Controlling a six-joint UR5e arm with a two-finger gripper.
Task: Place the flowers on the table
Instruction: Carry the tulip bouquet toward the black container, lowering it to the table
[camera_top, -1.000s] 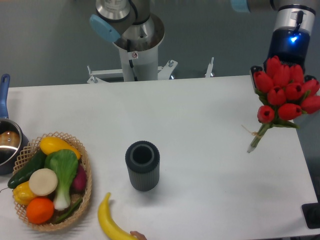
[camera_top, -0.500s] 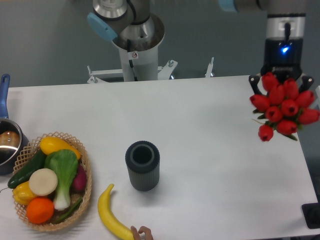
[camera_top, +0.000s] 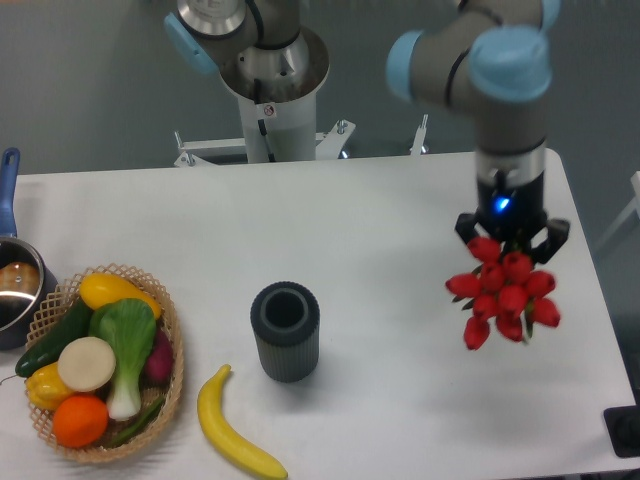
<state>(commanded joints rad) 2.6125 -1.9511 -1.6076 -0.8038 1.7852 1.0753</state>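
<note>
The flowers (camera_top: 503, 294) are a bunch of red tulip buds hanging below my gripper (camera_top: 511, 236), over the right part of the white table (camera_top: 380, 220). The buds face the camera and hide the stems. The gripper points down from the arm above and is shut on the bunch. The flowers do not touch the tabletop.
A dark grey ribbed cylinder (camera_top: 285, 331) stands mid-table. A yellow banana (camera_top: 235, 434) lies near the front edge. A wicker basket (camera_top: 165, 385) of vegetables and fruit sits front left, next to a pot (camera_top: 15, 285) at the left edge. The robot base (camera_top: 270, 80) is behind.
The arm has swung the flowers from the table's far right corner inward and toward the front, and lower. The hand that was at the banana's end is gone.
</note>
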